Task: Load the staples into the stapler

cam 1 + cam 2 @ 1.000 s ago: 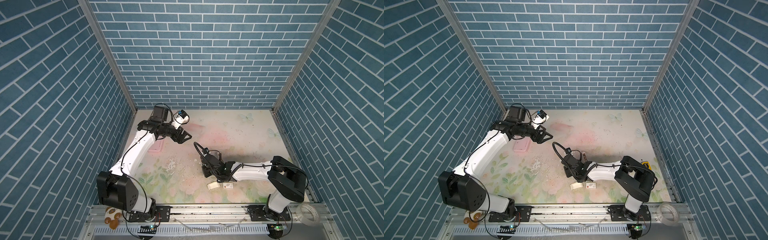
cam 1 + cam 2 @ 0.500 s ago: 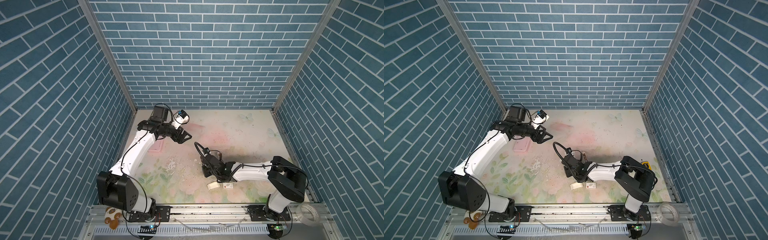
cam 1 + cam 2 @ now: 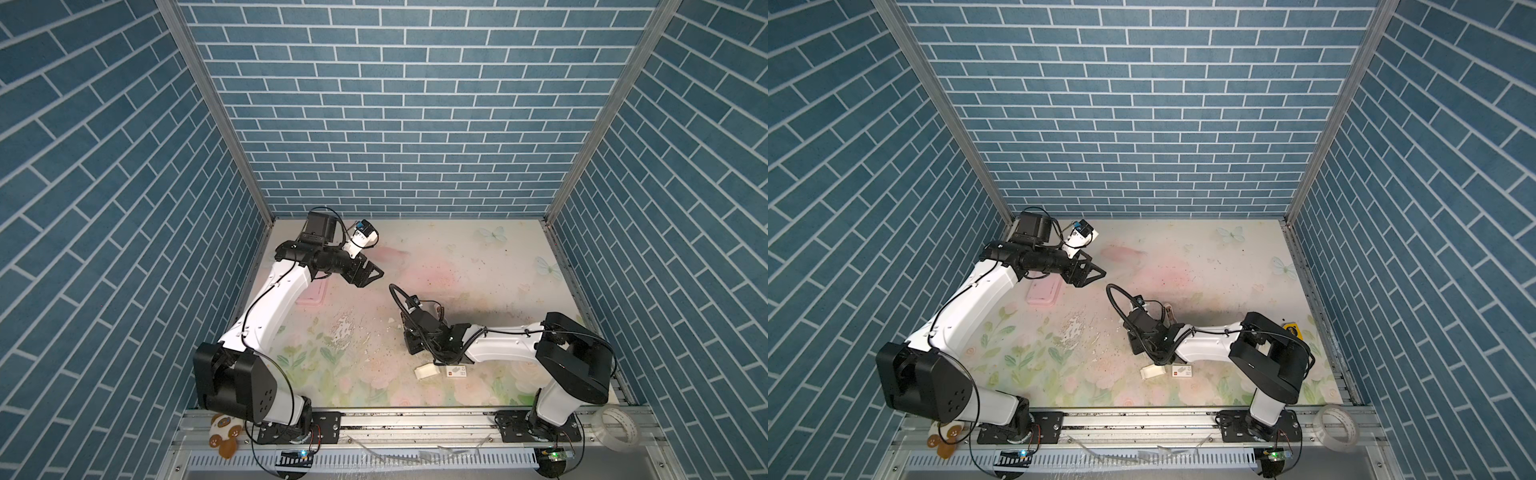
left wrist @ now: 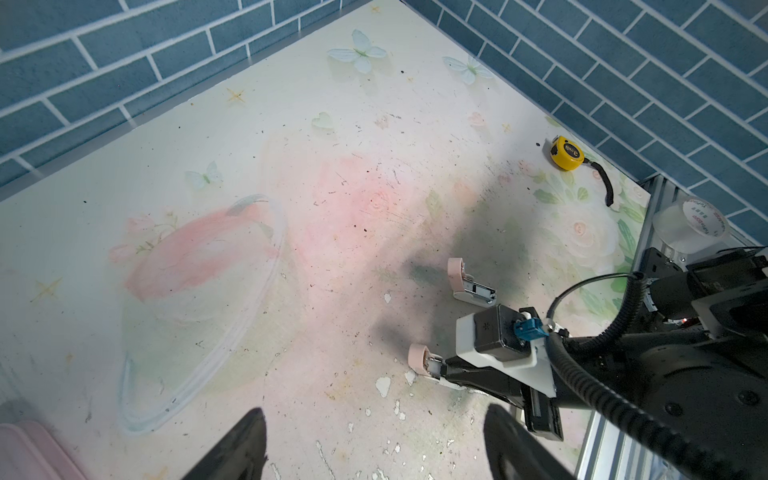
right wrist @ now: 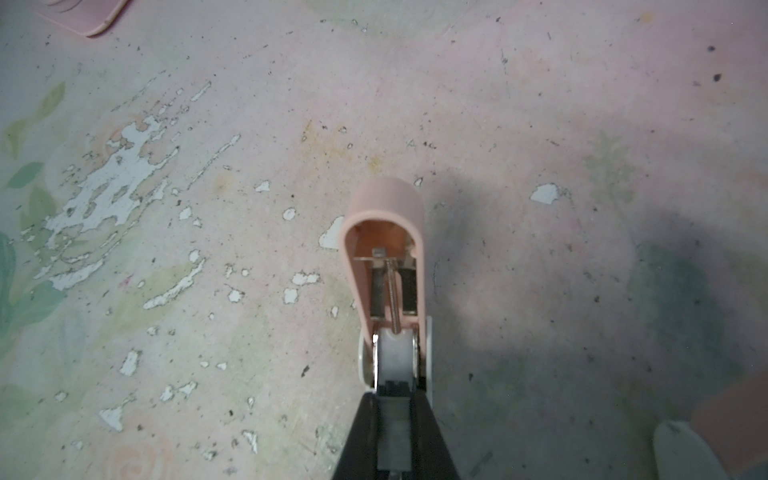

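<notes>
Staples themselves could not be made out in the top views. Their white tray [image 3: 426, 371] and red-marked sleeve [image 3: 456, 371] lay side by side, just apart, near the front edge of the tabletop [image 3: 490, 266], presumably separated so the strips could be got at.

Just behind them the right gripper [image 5: 395, 395] lay low over the surface, clamped tight on the rear of the stapler [image 5: 386, 249]. The pink lid stood tilted up and away from the gripper, so the wrist view looked straight into it at the spring rod. Held that way, the magazine seemed to be presented open and steady to receive a strip. Whether the channel already held staples was hidden behind the jaws.

A second stapler [image 4: 471, 282], also gaping, sat on the tabletop just beside the right wrist, untouched. About level with it, a yellow tape measure [image 4: 566, 153] lay by the right wall, out of the way.

Farther back on the left a pink case [image 3: 1042, 293] lay partly beneath the left arm. Beyond it the left gripper [image 3: 368, 275] hung above the surface, well apart from the stapler, with its jaws wide and nothing between them. It was likely free to fetch a strip.
</notes>
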Tool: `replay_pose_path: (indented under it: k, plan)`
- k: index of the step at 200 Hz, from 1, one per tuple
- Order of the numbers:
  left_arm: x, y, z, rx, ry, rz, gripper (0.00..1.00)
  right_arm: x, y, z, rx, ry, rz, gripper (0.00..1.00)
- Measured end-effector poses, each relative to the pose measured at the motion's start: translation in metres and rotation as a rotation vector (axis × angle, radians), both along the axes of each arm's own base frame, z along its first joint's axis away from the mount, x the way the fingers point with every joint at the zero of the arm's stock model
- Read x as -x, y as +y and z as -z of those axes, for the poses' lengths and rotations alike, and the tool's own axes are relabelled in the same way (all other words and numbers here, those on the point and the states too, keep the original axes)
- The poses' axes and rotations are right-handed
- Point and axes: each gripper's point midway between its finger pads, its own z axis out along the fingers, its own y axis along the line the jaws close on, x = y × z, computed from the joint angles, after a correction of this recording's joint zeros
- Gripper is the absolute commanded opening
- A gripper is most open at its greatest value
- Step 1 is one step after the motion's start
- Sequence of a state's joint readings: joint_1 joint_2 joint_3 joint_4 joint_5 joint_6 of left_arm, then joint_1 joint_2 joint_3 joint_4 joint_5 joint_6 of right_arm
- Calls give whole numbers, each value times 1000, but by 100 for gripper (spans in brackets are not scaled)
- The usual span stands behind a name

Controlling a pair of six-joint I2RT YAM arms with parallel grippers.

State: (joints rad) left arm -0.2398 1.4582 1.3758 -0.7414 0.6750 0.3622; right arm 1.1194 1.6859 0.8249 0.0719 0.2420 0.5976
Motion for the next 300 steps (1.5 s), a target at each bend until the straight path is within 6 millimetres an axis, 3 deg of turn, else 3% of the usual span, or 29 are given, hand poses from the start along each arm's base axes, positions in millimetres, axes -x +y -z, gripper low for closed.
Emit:
replay_pose_path:
  k: [60,134,300]
  plan:
    - [-1,0,0,2,-4,0,83,-1,0,1,2,-4,4,1]
    - [1,0,4,0,7,0,83,-1,0,1,1,-5,4,12]
    - [1,0,4,2,12,-3,83,-1,0,1,1,-3,3,22]
